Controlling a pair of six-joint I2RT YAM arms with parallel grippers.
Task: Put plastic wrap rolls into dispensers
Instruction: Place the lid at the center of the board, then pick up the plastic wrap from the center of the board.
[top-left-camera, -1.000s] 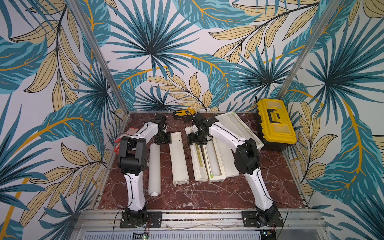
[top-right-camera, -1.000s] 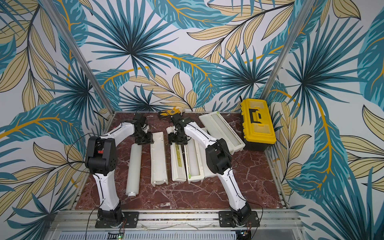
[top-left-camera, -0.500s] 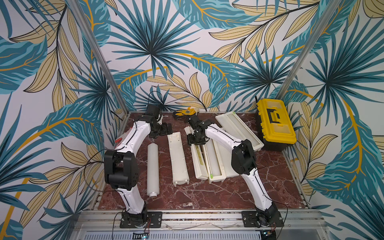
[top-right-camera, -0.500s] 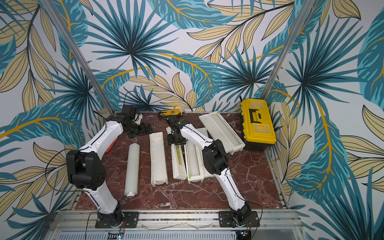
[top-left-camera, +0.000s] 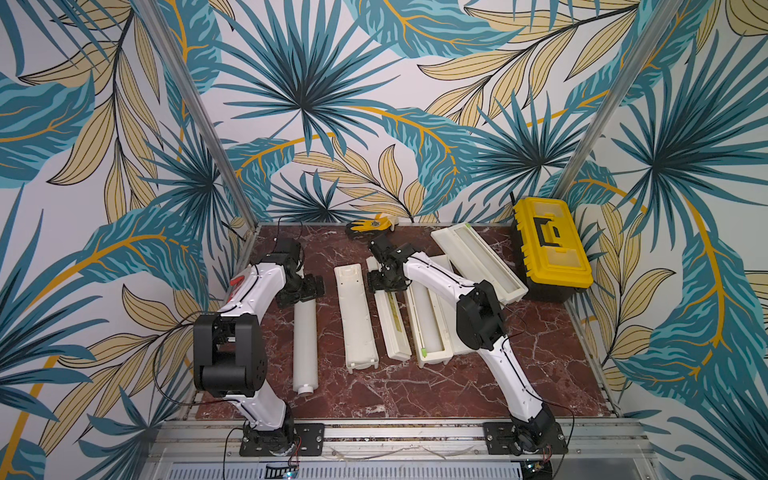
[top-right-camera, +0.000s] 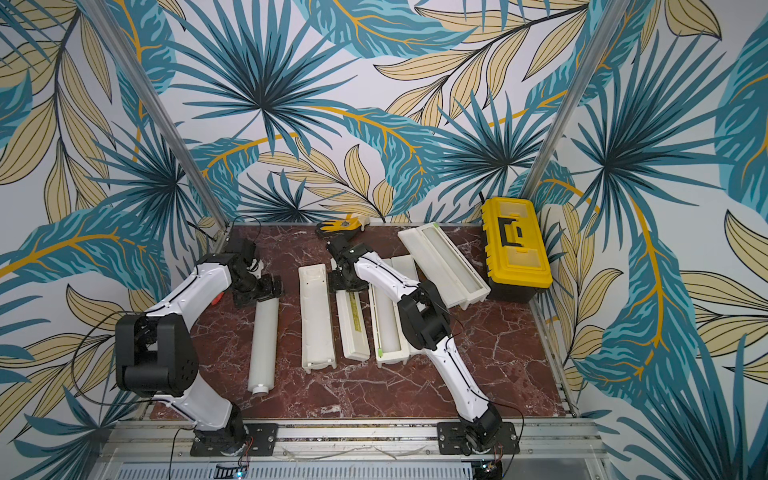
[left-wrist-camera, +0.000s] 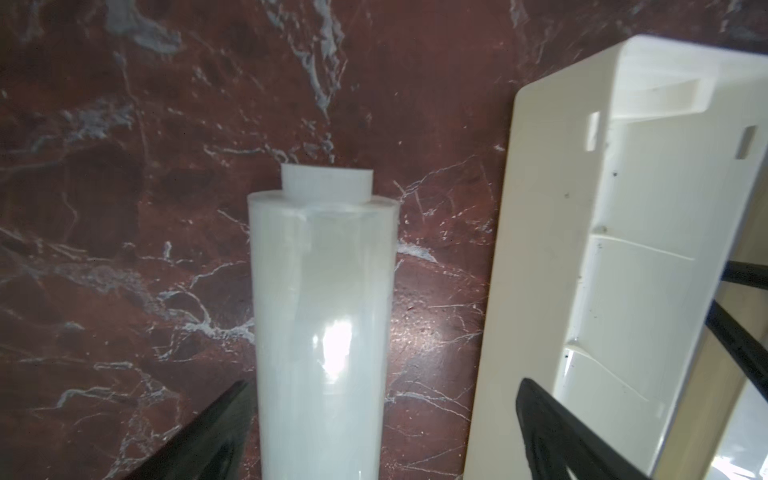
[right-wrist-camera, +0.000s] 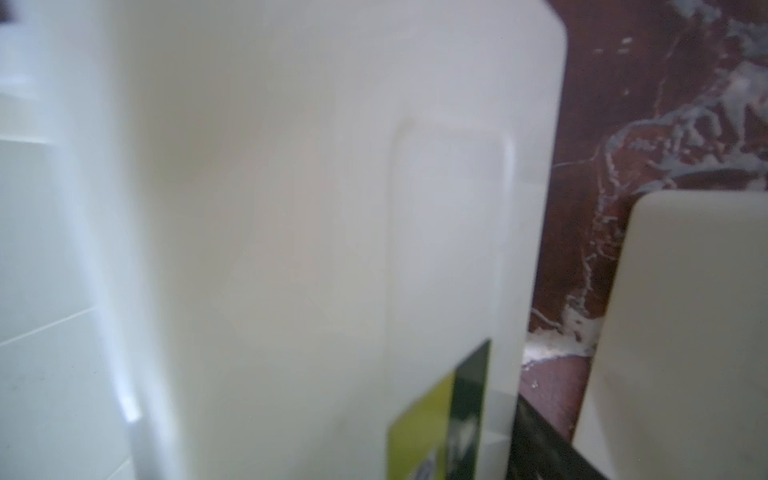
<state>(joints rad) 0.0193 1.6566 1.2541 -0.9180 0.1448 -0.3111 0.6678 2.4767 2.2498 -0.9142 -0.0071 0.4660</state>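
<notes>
One plastic wrap roll (top-left-camera: 305, 332) (top-right-camera: 264, 340) (left-wrist-camera: 324, 311) lies loose on the marble, left of an empty dispenser (top-left-camera: 355, 316) (left-wrist-camera: 623, 249). My left gripper (top-left-camera: 301, 289) (left-wrist-camera: 384, 382) hangs open over the roll's far end, the roll close to one finger (left-wrist-camera: 216, 432). A second dispenser (top-left-camera: 430, 328) lies open with a roll in it. Its lid (top-left-camera: 392, 320) (right-wrist-camera: 311, 228) carries a yellow-green strip. My right gripper (top-left-camera: 388, 282) stands open astride the lid's far end, and only one finger (right-wrist-camera: 540, 440) shows, beside the lid's edge. A third dispenser (top-left-camera: 478, 259) lies open at the back right.
A yellow-and-black toolbox (top-left-camera: 548, 249) stands against the right wall, close to the third dispenser. A yellow-and-black glove (top-left-camera: 370, 225) lies at the back edge behind my right gripper. Patterned walls close in the table on three sides.
The left arm swung up, then came forward over the roll's far end, elbow now higher and nearer the front. The right gripper stays at the lid's far end.
</notes>
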